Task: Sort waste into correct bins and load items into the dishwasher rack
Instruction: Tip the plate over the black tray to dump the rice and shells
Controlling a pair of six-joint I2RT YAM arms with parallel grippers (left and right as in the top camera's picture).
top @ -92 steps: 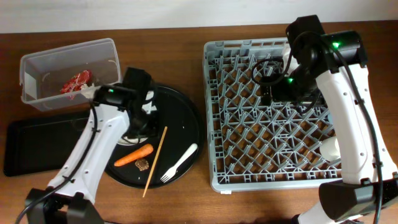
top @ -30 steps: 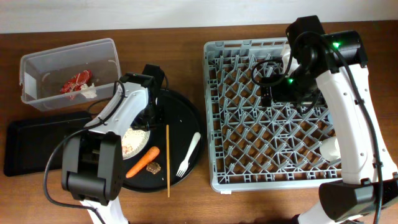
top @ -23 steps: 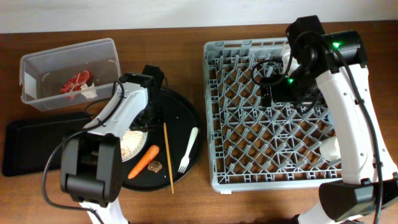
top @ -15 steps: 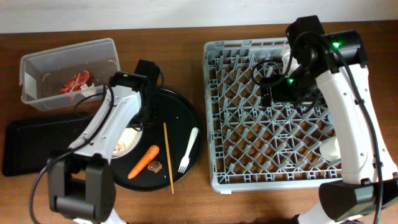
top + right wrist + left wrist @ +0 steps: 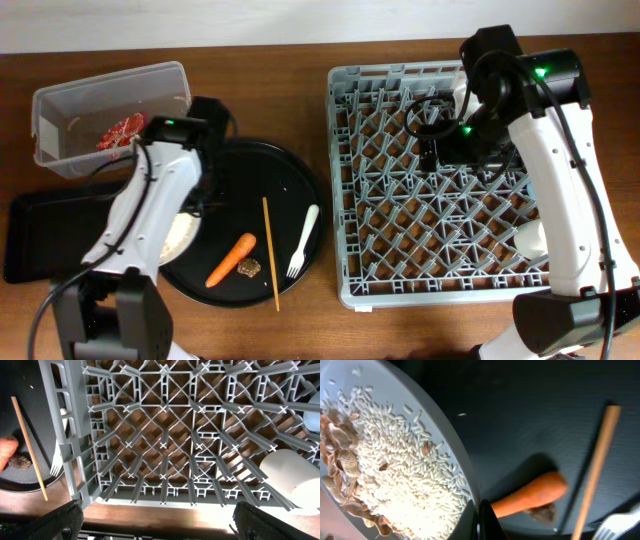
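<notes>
— What is seen from above?

— The rack (image 5: 440, 200) is set toward the right edge of the bench (image 5: 300, 55), with a white cup (image 5: 530, 240) lying at its right side. A clear tub (image 5: 70, 105) is placed at the far left corner, and a red wrapper (image 5: 120, 132) is held in it. A black rectangular tray (image 5: 50, 235) lies by the left edge. Beside it a round black tray (image 5: 290, 180) carries a carrot (image 5: 232, 260), a brown chunk (image 5: 250, 267), a fork (image 5: 302, 240) and a chopstick (image 5: 270, 252). The white plate (image 5: 183, 240) is found at that tray's left rim, partly hidden under the arm. The left pincer (image 5: 203, 200) is holding it up above the table, and the right pincer (image 5: 430, 140) is held over the rack's far part.

— And from the left wrist?

— The plate's rim is seen clamped between the fingers, so the left pincer is closed on it. Rice (image 5: 395, 470) is spread across the plate, with brownish scraps along one edge. The carrot and the chunk are seen touching.

— From the right wrist?

— The right pincer is spread wide, with nothing gripped. The rack's pegs are shown below it, and the white cup is seen lying on its side.
</notes>
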